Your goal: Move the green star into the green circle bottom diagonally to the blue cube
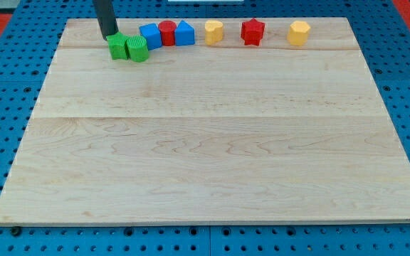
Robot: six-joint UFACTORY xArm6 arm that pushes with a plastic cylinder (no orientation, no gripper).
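The green star-shaped block (118, 46) lies near the wooden board's (212, 142) top-left corner, touching the green round block (138, 50) on its right. My tip (109, 36), a bare dark rod holding nothing, stands just above and left of the star, touching it or nearly so. Up and right of the round block sits the blue cube (150, 35), then a red cylinder (167, 33), a blue house-shaped block (184, 33), a yellow heart-shaped block, a red star (252, 31) and a yellow hexagonal block (299, 33).

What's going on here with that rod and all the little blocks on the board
My tip sits at the upper left edge of the green star, which already touches the green circle on its right. The blue cube lies just up and right of the circle. Further right along the wooden board's top run more red, blue and yellow blocks.
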